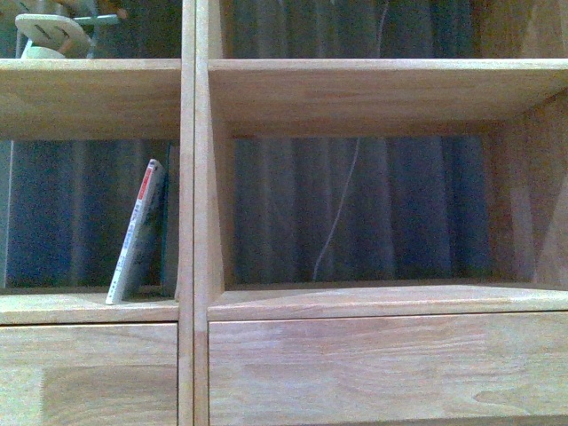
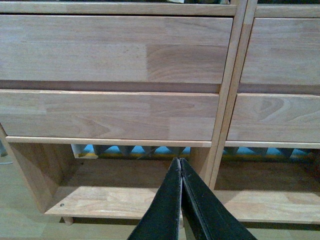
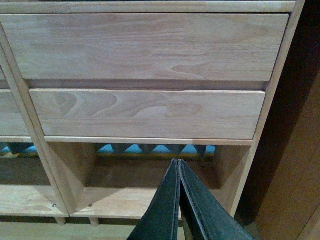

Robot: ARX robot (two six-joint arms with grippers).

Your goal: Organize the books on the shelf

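The light wooden shelf (image 1: 200,177) fills the front view. One thin paperback book (image 1: 138,232), with a white spine and a red patch, leans tilted in the left compartment, its top towards the central upright. The right compartment holds no book. Neither arm shows in the front view. My left gripper (image 2: 180,161) is shut and empty, low in front of the shelf's bottom left compartment, below two drawer fronts (image 2: 110,47). My right gripper (image 3: 178,162) is shut and empty, low in front of the bottom right compartment, below the right drawer fronts (image 3: 145,45).
A pale wooden toy (image 1: 53,35) stands on the upper left shelf. A thin white cord (image 1: 342,204) hangs behind the open back, in front of a dark curtain. A darker brown cabinet side (image 3: 295,165) stands right of the shelf. Short peg legs (image 2: 68,220) rest on the floor.
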